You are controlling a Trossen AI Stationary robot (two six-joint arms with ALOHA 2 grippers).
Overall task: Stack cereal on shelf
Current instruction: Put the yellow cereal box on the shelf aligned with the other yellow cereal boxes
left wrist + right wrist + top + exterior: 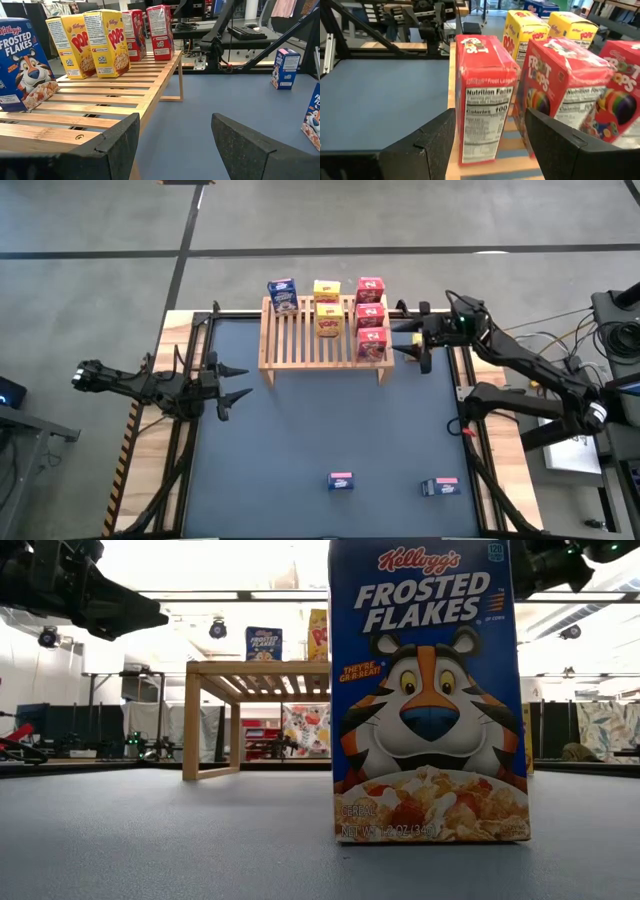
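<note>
The wooden shelf point(322, 340) stands at the table's far middle. On its slats stand one blue cereal box point(282, 295), two yellow ones point(327, 305) and three red ones point(371, 316) in a row at its right end. Two blue boxes point(341, 481) point(439, 487) stand on the table near the front edge. My right gripper point(408, 346) hovers open just right of the shelf, facing the nearest red box point(485, 100) without touching it. My left gripper point(235, 382) waits open, left of the shelf's near left corner point(75, 135).
The dark mat point(300, 430) lies bare between the shelf and the two blue boxes near the front. In the low view one of these blue boxes point(430, 690) stands close to the camera and hides the shelf's right half. Cables and equipment lie beyond the table's right edge point(560, 370).
</note>
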